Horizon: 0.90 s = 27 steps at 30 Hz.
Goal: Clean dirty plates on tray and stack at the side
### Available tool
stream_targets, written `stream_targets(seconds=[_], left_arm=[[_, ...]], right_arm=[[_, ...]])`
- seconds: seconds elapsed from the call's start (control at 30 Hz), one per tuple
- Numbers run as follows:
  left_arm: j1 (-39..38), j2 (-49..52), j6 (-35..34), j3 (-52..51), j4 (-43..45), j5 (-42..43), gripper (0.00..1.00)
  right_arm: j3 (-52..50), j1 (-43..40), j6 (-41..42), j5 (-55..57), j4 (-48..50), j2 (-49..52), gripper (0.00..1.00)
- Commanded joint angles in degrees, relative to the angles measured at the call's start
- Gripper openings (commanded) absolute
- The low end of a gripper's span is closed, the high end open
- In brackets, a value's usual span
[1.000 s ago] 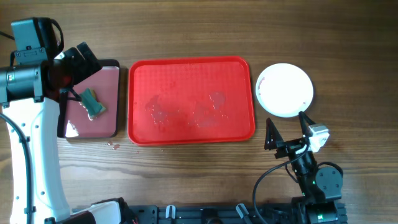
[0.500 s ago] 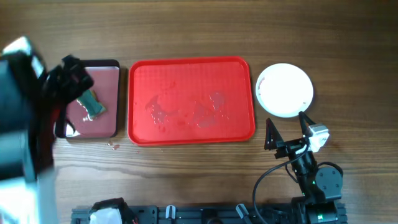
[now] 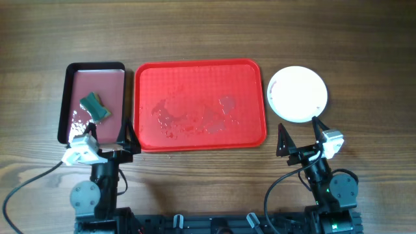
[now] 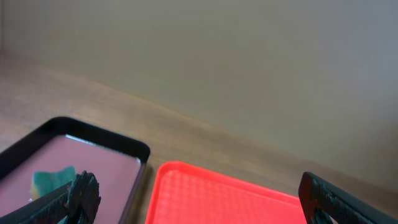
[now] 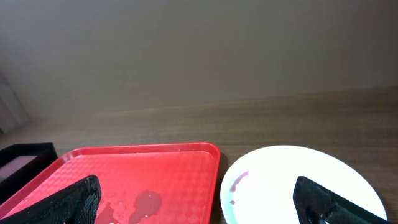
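Gaping, left end effector (image 3: 109,134) and right end effector (image 3: 299,132) seem empty.

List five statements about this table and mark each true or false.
1. The red tray holds no plates. True.
2. The white plate lies on the red tray. False: it sits on the table beside the tray, on the right arm's side.
3. The sponge lies in the small tray. True.
4. The left gripper holds the sponge. False: it is open and empty, at the small tray's near edge.
5. The right gripper is open and holds nothing. True.
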Motion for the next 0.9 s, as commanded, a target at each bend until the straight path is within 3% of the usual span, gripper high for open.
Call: stream_targets(seconds=[0.0,0.87], left_arm=[[-0.3,-2.1,-0.1,-4.6,0.7,0.4,1.00],[-0.4,-2.0,-0.1,-6.8,-0.9,1.0,1.00]], right_arm=[[-0.1,-0.2,-0.9,-1.0,0.2,-0.3,1.00],[-0.1,-0.2,-0.9,-1.0,0.1,-0.3,1.00]])
